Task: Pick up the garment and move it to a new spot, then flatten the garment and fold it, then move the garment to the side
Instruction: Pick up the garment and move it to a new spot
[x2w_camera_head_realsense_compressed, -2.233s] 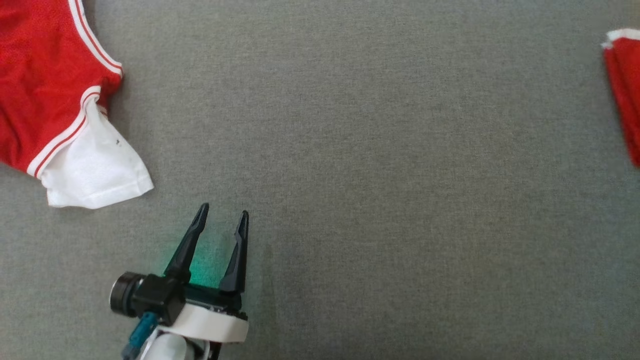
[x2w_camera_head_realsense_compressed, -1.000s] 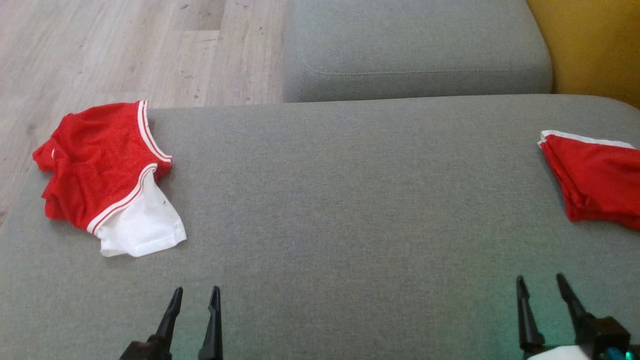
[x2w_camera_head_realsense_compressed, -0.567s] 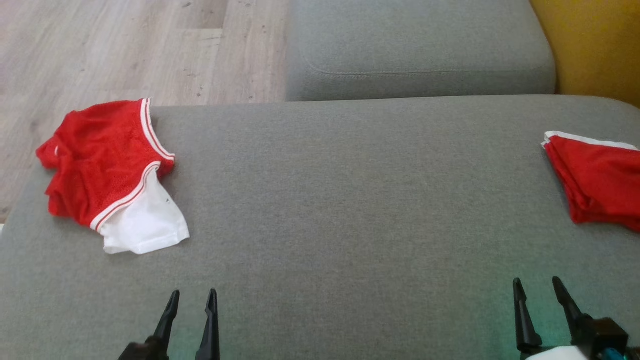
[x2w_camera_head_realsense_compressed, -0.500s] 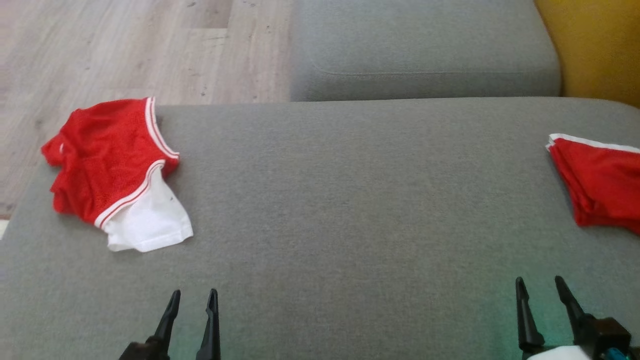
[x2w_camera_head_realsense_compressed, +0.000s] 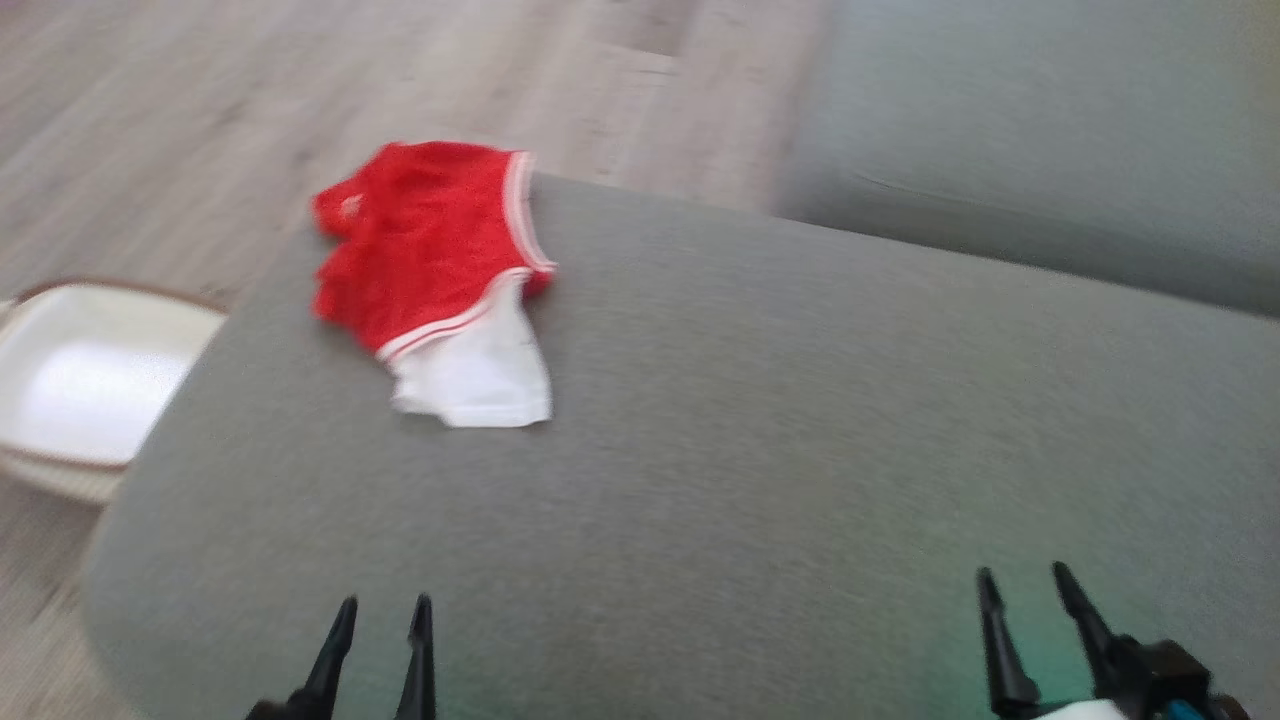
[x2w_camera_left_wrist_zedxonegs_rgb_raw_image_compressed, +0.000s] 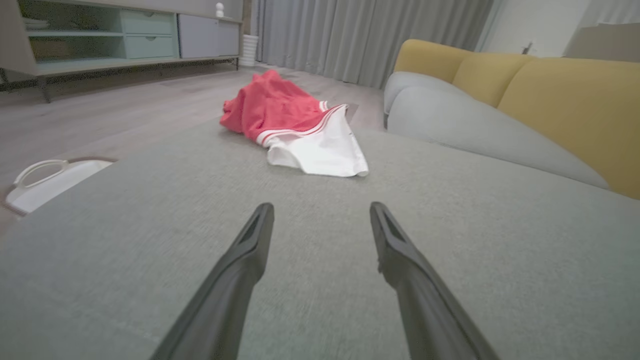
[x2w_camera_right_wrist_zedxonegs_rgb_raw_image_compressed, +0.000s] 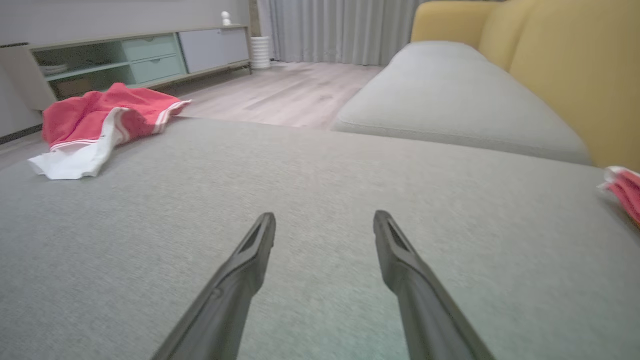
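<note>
Red-and-white garment (x2w_camera_head_realsense_compressed: 425, 235) lies crumpled on the far left part of the grey sofa cushion (x2w_camera_head_realsense_compressed: 760, 460), close to its far left corner. The red mesh bulk is toward the far edge and a white panel spills toward the near side.

The left gripper (x2w_camera_head_realsense_compressed: 385, 603) sits at the near edge, well apart from the garment. Its two dark fingers are spread with a gap between them and nothing held. In the left wrist view those fingers point roughly at the white panel across bare cushion. The right gripper (x2w_camera_head_realsense_compressed: 1023, 572) is at the near right, likewise spread and empty over the grey fabric.

In the right wrist view a second red cloth (x2w_camera_right_wrist_zedxonegs_rgb_raw_image_compressed: 622, 190) with a white edge lies at the right edge of the cushion, only partly in frame. Beyond the left end of the cushion a white tub (x2w_camera_head_realsense_compressed: 100, 370) with a brown rim stands on the pale wooden floor (x2w_camera_head_realsense_compressed: 200, 110). A second grey seat cushion (x2w_camera_head_realsense_compressed: 1020, 150) lies at the far right, backed by yellow upholstery (x2w_camera_left_wrist_zedxonegs_rgb_raw_image_compressed: 575, 100). Across the room are a low cabinet (x2w_camera_left_wrist_zedxonegs_rgb_raw_image_compressed: 100, 40) with drawers and grey curtains (x2w_camera_left_wrist_zedxonegs_rgb_raw_image_compressed: 360, 35). The head view is blurred.
</note>
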